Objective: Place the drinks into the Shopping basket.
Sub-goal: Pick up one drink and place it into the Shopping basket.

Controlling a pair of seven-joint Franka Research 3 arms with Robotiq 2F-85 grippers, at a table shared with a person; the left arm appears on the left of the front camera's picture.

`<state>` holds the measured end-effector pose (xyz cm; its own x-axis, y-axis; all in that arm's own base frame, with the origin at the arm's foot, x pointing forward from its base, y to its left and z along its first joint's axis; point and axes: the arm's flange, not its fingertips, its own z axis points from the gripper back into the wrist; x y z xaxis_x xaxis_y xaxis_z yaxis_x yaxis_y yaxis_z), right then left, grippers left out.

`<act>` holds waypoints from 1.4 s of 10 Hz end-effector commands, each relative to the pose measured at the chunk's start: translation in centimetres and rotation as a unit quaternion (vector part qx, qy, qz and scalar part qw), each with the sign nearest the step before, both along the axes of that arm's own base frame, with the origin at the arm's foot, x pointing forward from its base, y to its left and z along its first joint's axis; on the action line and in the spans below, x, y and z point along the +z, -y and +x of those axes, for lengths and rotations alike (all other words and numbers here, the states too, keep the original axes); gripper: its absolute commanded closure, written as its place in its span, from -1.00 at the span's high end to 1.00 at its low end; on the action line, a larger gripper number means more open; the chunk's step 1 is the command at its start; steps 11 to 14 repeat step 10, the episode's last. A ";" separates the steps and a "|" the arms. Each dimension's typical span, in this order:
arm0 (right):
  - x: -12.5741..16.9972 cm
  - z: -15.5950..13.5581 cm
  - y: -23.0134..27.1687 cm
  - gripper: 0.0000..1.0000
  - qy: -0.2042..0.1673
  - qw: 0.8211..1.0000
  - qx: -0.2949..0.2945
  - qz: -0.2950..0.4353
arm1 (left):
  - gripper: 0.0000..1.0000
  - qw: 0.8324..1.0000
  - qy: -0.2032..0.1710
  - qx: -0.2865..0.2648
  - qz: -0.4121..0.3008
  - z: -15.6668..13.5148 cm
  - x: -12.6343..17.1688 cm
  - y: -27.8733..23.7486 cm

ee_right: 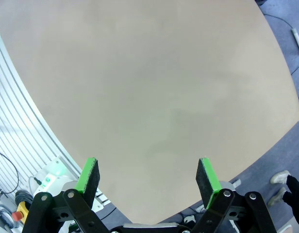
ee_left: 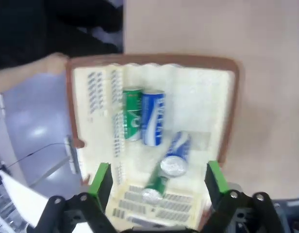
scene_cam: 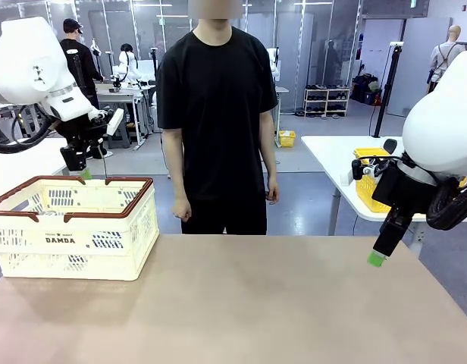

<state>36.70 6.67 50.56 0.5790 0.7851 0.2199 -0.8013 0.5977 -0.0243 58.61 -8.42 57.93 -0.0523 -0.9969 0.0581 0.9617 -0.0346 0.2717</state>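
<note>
Cream basket [scene_cam: 74, 235]: holds four cans [ee_left: 153, 118], on tabletop [scene_cam: 256, 303].
Left gripper [ee_left: 157, 182]: above basket, jaws open, empty.
Right gripper [ee_right: 147, 177]: over tabletop, jaws open, empty.

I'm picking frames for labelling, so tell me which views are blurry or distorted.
Left wrist view: soft and blurred, the cans in the basket smeared, lettering unreadable. Right wrist view: sharp, but the wide angle bends the table edge into a curve. Front view: crisp, evenly lit, only faint shadow beside the basket.
</note>
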 end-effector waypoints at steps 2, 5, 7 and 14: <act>0.1 0.0 0.0 1.00 -0.001 1.000 0.000 -0.004 | 0.94 0.999 -0.041 -0.032 -0.013 -9.2 -2.1 0.2; 0.1 0.0 0.0 1.00 -0.001 1.000 0.000 -0.004 | 0.94 0.999 -0.014 -0.023 -0.019 -15.4 -3.7 0.2; 0.1 0.0 0.0 1.00 -0.001 1.000 0.000 -0.004 | 0.94 0.997 -0.036 -0.066 0.018 -16.4 -5.6 0.3; 0.1 0.0 0.0 1.00 -0.001 1.000 0.000 -0.004 | 0.94 0.999 -0.037 -0.030 -0.008 -15.7 -3.7 0.5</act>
